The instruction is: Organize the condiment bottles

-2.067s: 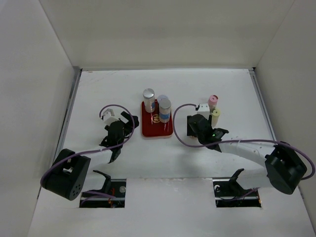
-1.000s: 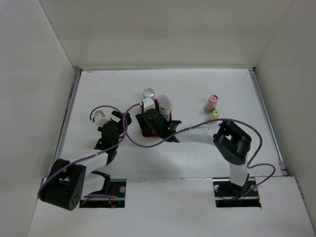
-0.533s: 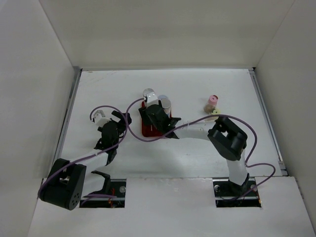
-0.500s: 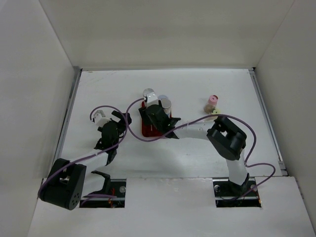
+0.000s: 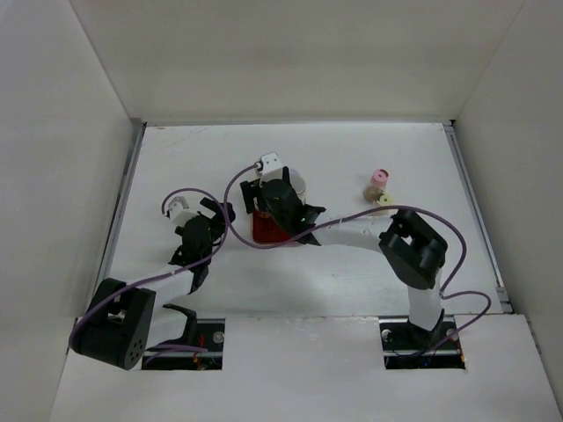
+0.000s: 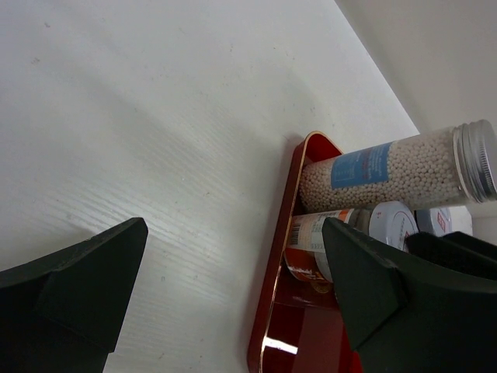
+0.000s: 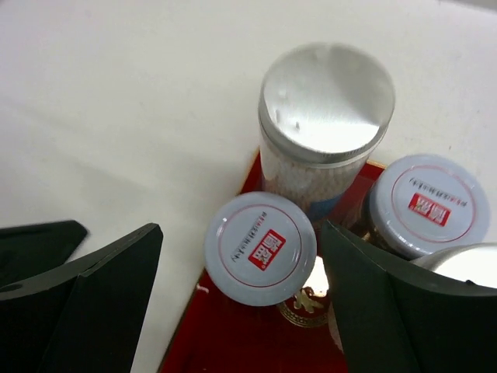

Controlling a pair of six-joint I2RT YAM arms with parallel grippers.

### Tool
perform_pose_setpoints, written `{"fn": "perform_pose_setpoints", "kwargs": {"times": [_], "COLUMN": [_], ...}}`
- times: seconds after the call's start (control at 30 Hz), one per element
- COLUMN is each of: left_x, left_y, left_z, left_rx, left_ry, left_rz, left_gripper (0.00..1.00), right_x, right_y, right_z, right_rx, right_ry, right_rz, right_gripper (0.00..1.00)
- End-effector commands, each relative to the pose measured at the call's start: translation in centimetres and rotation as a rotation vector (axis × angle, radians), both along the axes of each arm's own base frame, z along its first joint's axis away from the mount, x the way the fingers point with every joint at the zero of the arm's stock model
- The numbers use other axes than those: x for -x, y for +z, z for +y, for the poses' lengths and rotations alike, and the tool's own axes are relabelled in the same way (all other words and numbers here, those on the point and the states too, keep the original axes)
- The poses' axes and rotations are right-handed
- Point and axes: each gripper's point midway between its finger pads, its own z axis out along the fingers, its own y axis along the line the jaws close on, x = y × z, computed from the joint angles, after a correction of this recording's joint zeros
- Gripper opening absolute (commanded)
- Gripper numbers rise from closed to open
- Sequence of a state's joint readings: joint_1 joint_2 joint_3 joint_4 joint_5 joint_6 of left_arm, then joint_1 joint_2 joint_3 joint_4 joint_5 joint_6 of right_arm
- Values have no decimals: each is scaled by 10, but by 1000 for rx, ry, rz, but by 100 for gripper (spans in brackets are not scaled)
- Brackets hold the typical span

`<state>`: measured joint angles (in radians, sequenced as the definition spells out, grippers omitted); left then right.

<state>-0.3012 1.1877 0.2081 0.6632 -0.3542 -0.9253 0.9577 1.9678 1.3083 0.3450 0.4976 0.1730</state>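
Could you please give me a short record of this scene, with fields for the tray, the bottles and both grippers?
tray: red tray, holding bottles
on tray: tall silver-capped bottle; white-capped bottle; second white-capped bottle; another cap partly in view
off tray: pink-capped bottle and yellow-capped bottle, standing together to the tray's right
right gripper: open, over the white-capped bottle
left gripper: open, beside the tray, holding nothing

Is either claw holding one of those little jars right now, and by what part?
Neither. The right gripper hangs open over the white-lidded round jar, gripping nothing; the left gripper is open beside the flat red tray.
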Motion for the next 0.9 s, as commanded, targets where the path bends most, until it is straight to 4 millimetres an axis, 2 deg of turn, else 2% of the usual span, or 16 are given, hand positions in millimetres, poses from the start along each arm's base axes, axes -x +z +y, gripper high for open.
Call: {"fn": "perform_pose_setpoints", "kwargs": {"times": [0.0, 0.07, 0.13, 0.2, 0.27, 0.3, 0.37, 0.43, 0.47, 0.5, 0.57, 0.67, 0.73, 0.87], "left_x": [-7, -7, -7, -7, -7, -7, -8, -8, -8, -9, -9, -9, -10, -10], "left_y": [17, 18, 19, 18, 19, 18, 16, 15, 15, 16, 15, 14, 13, 15], "left_z": [0, 0, 0, 0, -3, -4, -7, -11, -12, -14, -17, -19, -20, -20], "left_rx": [29, 30, 30, 30, 32, 31, 30, 34, 35, 35, 36, 36, 35, 36], "left_ry": [6, 6, 6, 4, -3, -7, -17, -31, -36, -41, -48, -56, -59, -57], "left_rz": [-61, -64, -67, -65, -66, -63, -55, -53, -53, -54, -54, -50, -46, -52], "left_gripper": [100, 100, 100, 100, 100, 100, 100, 100, 100, 100, 100, 100, 100, 100], "right_x": [13, 22, 31, 40, 48, 47, 42, 33, 28, 25, 25, 25, 22, 9], "right_y": [100, 121, 136, 152, 166, 171, 172, 161, 152, 141, 118, 87, 71, 39], "right_z": [8, 3, -6, -20, -41, -59, -96, -153, -185, -217, -274, -334, -350, -356], "right_rx": [-175, -203, -226, -262, -292, -304, -305, -277, -258, -236, -190, -134, -119, -80], "right_ry": [11, 15, 15, 11, -5, -38, -114, -251, -335, -423, -578, -737, -770, -772], "right_rz": [-141, -164, -179, -189, -204, -211, -217, -222, -219, -212, -186, -126, -78, 22], "right_gripper": [89, 87, 81, 68, 50, 43, 35, 35, 37, 44, 69, 93, 98, 100]}}
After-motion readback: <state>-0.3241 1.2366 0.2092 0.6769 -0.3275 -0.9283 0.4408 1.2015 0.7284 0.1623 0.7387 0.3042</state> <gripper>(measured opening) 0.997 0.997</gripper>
